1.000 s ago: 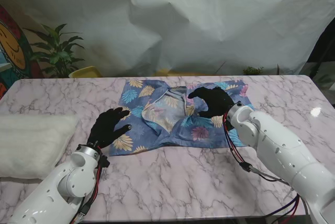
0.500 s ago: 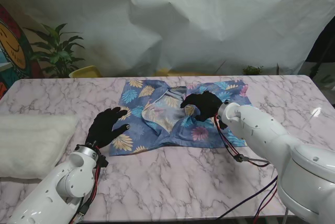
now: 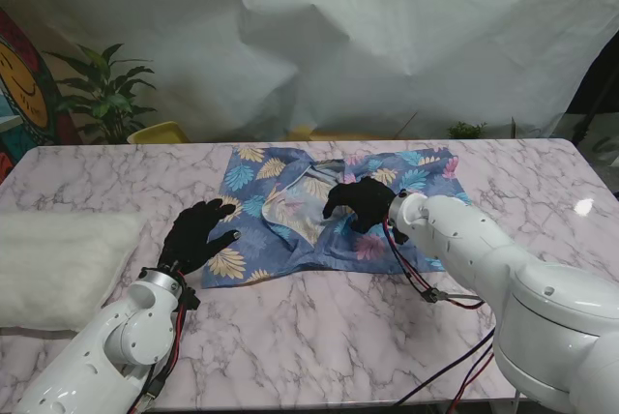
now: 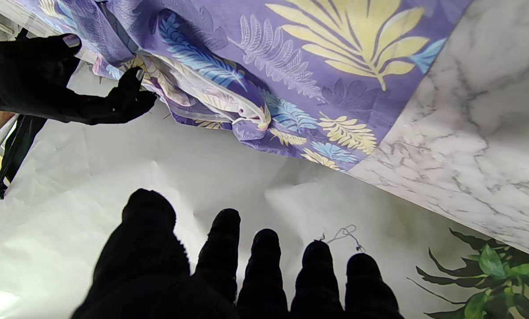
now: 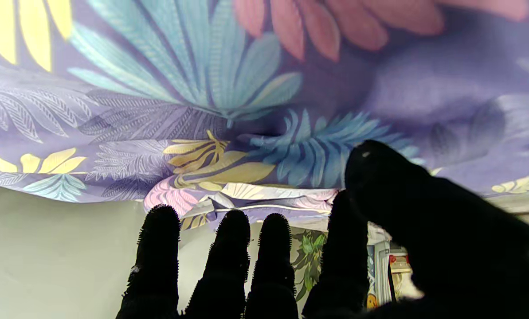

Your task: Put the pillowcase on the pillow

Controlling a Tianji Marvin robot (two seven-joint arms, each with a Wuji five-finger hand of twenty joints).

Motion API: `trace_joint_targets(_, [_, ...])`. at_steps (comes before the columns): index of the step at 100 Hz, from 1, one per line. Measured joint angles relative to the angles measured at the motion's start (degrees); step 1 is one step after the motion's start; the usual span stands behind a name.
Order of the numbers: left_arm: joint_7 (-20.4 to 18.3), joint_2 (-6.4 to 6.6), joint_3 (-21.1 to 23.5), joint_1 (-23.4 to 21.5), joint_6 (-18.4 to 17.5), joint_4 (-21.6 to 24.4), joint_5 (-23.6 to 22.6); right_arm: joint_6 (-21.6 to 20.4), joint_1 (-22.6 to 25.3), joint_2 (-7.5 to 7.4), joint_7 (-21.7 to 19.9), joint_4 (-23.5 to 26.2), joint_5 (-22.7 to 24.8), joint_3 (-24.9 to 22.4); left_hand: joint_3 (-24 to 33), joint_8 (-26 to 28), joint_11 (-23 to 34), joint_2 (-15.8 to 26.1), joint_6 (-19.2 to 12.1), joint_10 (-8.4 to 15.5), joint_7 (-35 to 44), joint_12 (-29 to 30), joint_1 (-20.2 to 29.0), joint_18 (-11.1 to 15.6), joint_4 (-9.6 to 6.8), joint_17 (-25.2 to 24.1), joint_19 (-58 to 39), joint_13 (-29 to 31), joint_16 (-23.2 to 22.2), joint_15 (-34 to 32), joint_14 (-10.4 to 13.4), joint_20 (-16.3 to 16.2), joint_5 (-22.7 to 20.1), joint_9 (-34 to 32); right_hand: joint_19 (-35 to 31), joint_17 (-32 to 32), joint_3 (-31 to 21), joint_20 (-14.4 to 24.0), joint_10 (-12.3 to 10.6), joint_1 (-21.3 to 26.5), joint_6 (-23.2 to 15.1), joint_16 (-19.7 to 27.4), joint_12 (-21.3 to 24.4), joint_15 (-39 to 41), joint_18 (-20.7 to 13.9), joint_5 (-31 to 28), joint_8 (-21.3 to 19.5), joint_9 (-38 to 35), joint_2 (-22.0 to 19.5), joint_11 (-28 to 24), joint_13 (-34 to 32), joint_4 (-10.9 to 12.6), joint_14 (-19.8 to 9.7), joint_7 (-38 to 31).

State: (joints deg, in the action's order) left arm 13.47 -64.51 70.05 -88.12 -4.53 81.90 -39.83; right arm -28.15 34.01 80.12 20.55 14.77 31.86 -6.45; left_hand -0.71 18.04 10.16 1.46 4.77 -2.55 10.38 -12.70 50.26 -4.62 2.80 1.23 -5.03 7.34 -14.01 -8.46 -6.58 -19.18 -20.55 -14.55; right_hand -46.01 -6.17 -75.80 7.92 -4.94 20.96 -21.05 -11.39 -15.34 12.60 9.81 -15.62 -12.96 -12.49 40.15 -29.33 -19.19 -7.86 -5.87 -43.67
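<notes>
- The pillowcase (image 3: 329, 211), blue-purple with leaf prints, lies rumpled on the far middle of the marble bench (image 3: 319, 337), its long axis running left to right.
- Its middle is bunched into folds showing the paler inside; where the opening lies is hard to make out.
- The right hand (image 3: 363, 203) is over those folds, covering part of the cloth. Its fingers (image 5: 233, 248) are spread and lightly curled; the right wrist view shows them apart from the fabric, holding nothing.
- The left hand (image 3: 198, 235) hovers at the pillowcase's near left corner, fingers (image 4: 222, 248) wide, holding nothing.
- The pillow (image 3: 58, 264), white and fluffy, lies at the left edge, well apart from the pillowcase and cut off by the frame.
- A plant (image 3: 106, 95) stands behind the bench's far left corner, before a wrinkled white backdrop (image 3: 416, 37).
</notes>
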Motion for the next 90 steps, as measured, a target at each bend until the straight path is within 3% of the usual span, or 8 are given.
trace_joint_targets(25, [0.0,-0.01,0.2,-0.1,0.3,0.1,0.0,2.5,-0.1,0.01,-1.2,0.1,0.9,2.8,0.0,0.0,0.0,0.0,0.0,-0.6,0.0,0.0,0.1,-0.1,0.0,0.3,0.0,0.1,0.0,0.0,0.0,-0.6,0.0,0.0,-0.6,0.0,-1.1,0.9,-0.4,1.6,-0.3,-2.8,-2.5,5.8,-3.3,-7.0,-2.9,0.0,0.0,-5.7,0.0,0.0,-3.4,-1.6])
trace_joint_targets(38, [0.0,-0.01,0.3,-0.2,0.3,0.1,-0.1,4.4,-0.2,-0.03,-0.1,0.1,2.1,5.3,0.0,0.0,0.0,0.0,0.0,-0.7,0.1,0.0,0.1,-0.7,0.0,0.5,0.0,0.7,0.0,-0.1,0.0,-0.6,0.0,0.0,-1.6,-1.0,-1.1,1.8,-3.3,1.7,-0.4,-4.1,-5.1,8.8,-7.0,-15.1,-4.6,0.0,0.1,-13.2,-2.6,0.0,-5.5,-2.9])
trace_joint_targets(48, [0.0,0.0,0.3,-0.2,0.3,0.1,-0.1,5.0,0.0,-0.14,2.5,0.1,2.9,5.5,0.0,0.0,0.0,0.0,0.0,-0.7,0.1,0.0,0.1,-0.7,0.0,0.5,0.0,0.7,0.0,-0.1,0.0,-0.6,0.0,0.0,-2.5,-2.5,-0.3,3.4,-5.5,1.7,-3.3,-5.6,-6.1,10.1,-10.8,-21.2,1.9,-2.6,2.5,-15.9,-6.4,-8.6,-6.8,-10.2])
trace_joint_targets(52, [0.0,0.0,0.3,-0.2,0.3,0.1,-0.1,5.4,0.1,-0.18,3.3,0.1,3.1,5.6,0.0,0.0,0.0,0.0,0.0,-0.7,0.1,0.0,0.1,-0.7,0.0,0.5,0.0,0.7,0.0,-0.1,0.0,-0.6,0.0,0.0,-3.0,-3.3,0.8,3.8,-6.1,1.7,-5.4,-5.8,-6.2,11.3,-12.2,-23.3,4.3,-5.0,3.6,-16.2,-8.1,-10.6,-7.5,-14.2])
trace_joint_targets(64, [0.0,0.01,0.2,-0.2,0.3,0.1,-0.1,5.9,0.7,-0.44,4.5,0.1,3.1,4.8,0.0,0.0,0.0,0.0,0.0,-0.7,0.1,0.0,0.1,-0.7,0.0,0.6,0.0,0.7,0.0,-0.1,0.0,-0.7,-0.1,0.0,-4.4,-5.6,3.0,4.7,-7.5,1.7,-8.0,-6.4,-6.4,11.7,-13.9,-29.3,6.3,-10.9,4.2,-16.8,-12.8,-11.9,-8.0,-19.6])
trace_joint_targets(76, [-0.1,0.02,0.2,-0.2,0.3,0.1,-0.2,5.9,1.5,-0.75,4.6,0.2,2.9,3.0,0.0,0.0,0.0,0.0,0.0,-0.7,0.7,0.0,0.1,-0.7,0.0,0.6,0.0,0.7,0.0,-0.1,0.0,-0.7,-0.6,0.0,-4.9,-6.1,3.9,5.1,-7.6,1.2,-8.2,-6.5,-6.8,13.0,-14.3,-29.3,6.5,-12.7,3.9,-16.9,-15.0,-11.9,-8.1,-21.9])
trace_joint_targets(82, [-0.1,0.02,0.2,-0.1,0.3,0.1,-0.2,5.7,1.9,-0.89,4.7,0.2,2.6,2.6,0.0,0.0,0.0,0.0,0.0,-0.7,0.7,0.0,0.1,-0.7,0.0,0.6,0.0,0.7,-0.2,-0.1,0.0,-0.7,-0.6,0.0,-4.9,-6.1,4.2,5.1,-7.6,0.7,-8.2,-6.5,-6.8,13.0,-14.3,-29.0,4.9,-12.8,2.1,-16.9,-15.0,-11.9,-8.1,-22.0])
trace_joint_targets(90, [-0.1,0.02,0.2,-0.1,0.4,0.1,-0.3,5.4,2.3,-1.04,4.8,0.2,2.3,2.3,0.0,0.0,0.0,0.0,0.0,-0.7,0.7,0.0,0.1,-0.7,0.0,0.7,0.0,1.3,-0.7,-0.2,0.0,-0.7,-0.6,0.0,-4.9,-6.0,4.5,5.1,-7.4,0.5,-8.2,-6.1,-6.6,11.8,-14.3,-25.9,-0.3,-14.4,-1.4,-14.7,-15.3,-11.9,-7.9,-22.4])
